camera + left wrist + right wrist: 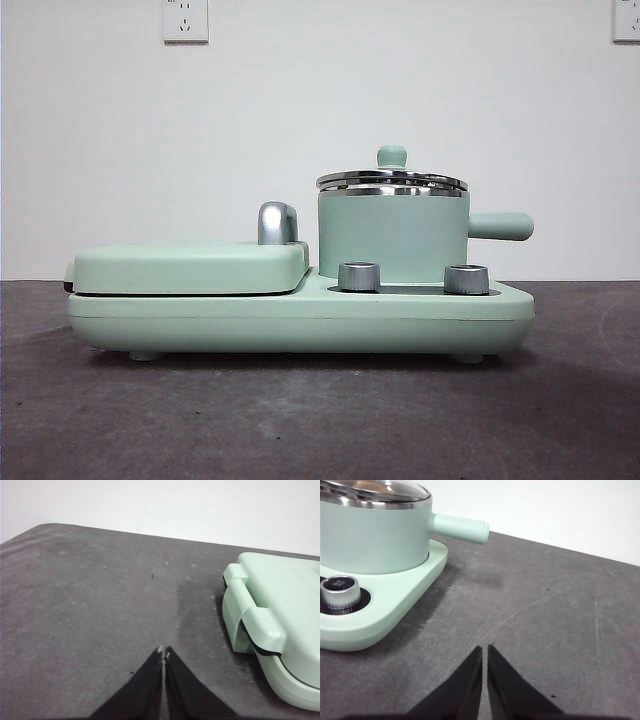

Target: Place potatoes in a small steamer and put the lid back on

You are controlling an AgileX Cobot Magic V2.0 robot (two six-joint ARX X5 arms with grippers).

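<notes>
The small steamer stands on the right half of a mint-green cooker base, its stubby handle pointing right. The lid sits closed on its steel rim, green knob up. The right wrist view shows the steamer with the glass lid on it; an orange-brown shape shows faintly through the glass, too unclear to name as the potatoes. My right gripper is shut and empty over bare table, off the handle side. My left gripper is shut and empty over the table beside the griddle end.
A flat green griddle box with a chrome handle fills the base's left half; its hinged end shows in the left wrist view. Two steel knobs sit on the base front. Dark grey tabletop, white wall behind.
</notes>
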